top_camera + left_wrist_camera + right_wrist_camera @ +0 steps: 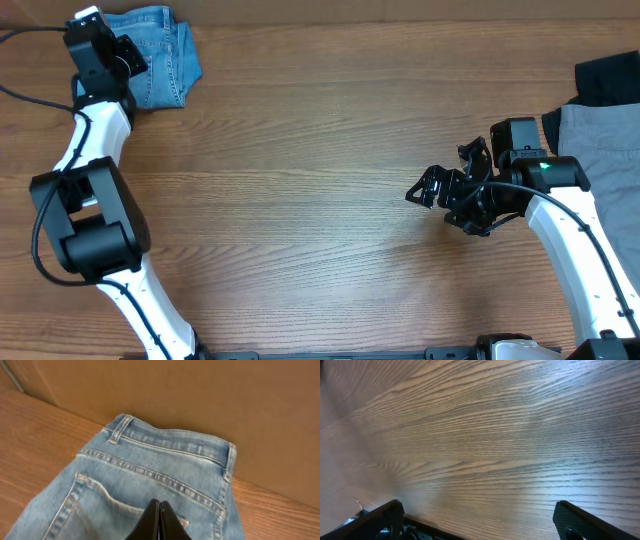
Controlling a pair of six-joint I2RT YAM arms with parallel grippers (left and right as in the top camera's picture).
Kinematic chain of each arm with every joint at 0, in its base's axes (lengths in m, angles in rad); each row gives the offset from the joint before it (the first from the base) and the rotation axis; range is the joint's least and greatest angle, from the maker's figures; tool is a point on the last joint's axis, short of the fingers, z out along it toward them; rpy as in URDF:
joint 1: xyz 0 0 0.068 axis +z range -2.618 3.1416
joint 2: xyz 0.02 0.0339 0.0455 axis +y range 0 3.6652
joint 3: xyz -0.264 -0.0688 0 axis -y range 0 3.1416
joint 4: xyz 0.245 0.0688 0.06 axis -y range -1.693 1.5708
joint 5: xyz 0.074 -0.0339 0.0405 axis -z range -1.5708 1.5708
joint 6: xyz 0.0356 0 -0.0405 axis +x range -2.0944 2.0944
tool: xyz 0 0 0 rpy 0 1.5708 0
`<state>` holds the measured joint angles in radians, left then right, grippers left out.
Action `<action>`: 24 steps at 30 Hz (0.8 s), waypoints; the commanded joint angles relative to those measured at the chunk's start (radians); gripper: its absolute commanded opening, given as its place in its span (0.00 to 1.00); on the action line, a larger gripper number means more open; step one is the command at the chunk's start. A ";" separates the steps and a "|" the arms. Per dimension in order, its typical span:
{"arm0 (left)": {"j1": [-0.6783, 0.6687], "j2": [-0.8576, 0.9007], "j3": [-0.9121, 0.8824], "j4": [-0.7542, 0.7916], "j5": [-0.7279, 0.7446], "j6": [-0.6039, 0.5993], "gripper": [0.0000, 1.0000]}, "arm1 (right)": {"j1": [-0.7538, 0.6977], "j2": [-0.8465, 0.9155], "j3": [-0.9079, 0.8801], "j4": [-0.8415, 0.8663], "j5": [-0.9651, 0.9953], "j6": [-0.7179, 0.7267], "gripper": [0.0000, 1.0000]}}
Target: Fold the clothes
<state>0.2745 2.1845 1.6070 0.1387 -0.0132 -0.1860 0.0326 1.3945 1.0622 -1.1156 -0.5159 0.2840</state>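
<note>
The light blue jeans [165,50] lie folded at the upper left of the overhead frame, at the far edge of the wooden table [320,120]. In the left wrist view the jeans [150,475] fill the lower middle of the frame. Their waistband and a belt loop are toward the top, and the stitched seam of a back pocket runs along the lower left. A plain brown surface [200,390] rises directly behind the waistband.

The left fingers [132,58] sit over the left part of the jeans in the overhead view. Seen from the wrist, the left fingers [159,521] are pressed together with no gap, and their tips are over the denim beside the back pocket. They pinch no fabric.

The right fingers [440,172] hang over bare table right of centre in the overhead frame, well apart from the jeans. In the right wrist view the right fingers [382,519] stand wide, one at the lower left corner and the other at the lower right. Only wood grain shows between them, and they hold nothing.

At the right edge of the overhead frame lie grey trousers [605,140], partly under the right arm. A black garment [610,78] is just above them, touching.
</note>
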 commanded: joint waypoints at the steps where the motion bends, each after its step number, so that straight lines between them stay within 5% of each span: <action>1: -0.003 0.109 0.002 0.047 -0.060 0.033 0.04 | 0.001 -0.001 0.011 -0.003 0.004 0.000 1.00; 10: 0.048 0.278 0.153 -0.110 -0.083 0.033 0.04 | 0.001 -0.001 0.011 -0.028 0.045 0.008 1.00; 24: 0.084 0.088 0.162 -0.319 -0.230 0.079 0.04 | 0.001 -0.001 0.011 -0.028 0.045 0.007 1.00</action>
<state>0.3470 2.2986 1.7584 -0.1402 -0.1631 -0.1265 0.0330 1.3945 1.0622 -1.1450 -0.4812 0.2882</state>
